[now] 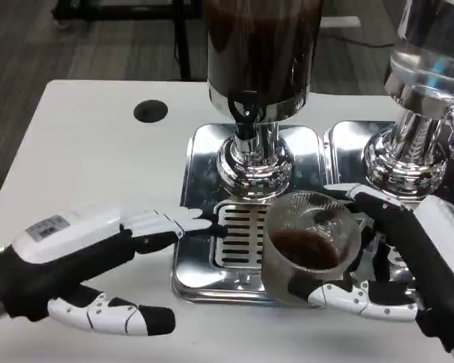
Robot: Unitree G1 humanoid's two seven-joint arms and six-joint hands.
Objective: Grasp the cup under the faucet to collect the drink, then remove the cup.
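The cup [309, 246], a ribbed clear glass with dark drink in its lower part, sat over the front right of the drip tray [204, 281], forward of the faucet [245, 115] rather than beneath it. Its long axis ran from base to mouth; the mouth pointed up and leaned a little toward the dispenser [259, 53], so the cup looked slightly tilted rather than plumb. Whether its base touched the grate could not be told.

The right hand [397, 265] held it, with one finger curled across the far rim side and another lying along the near base, clamping the glass between them. The left hand [87, 265] lay beside the tray's left edge, holding nothing, its fingers spread and stretched toward the grate.

The chief risk appeared to be spillage: with the cup tilted and the drink free to slosh, a quick pull away would likely send liquid over the rim. The ribbed glass could also slip in so sparse a hold, especially if wet. A sideways sweep to the right could knock it against the second dispenser's chrome base [407, 162], which stood just behind the hand.
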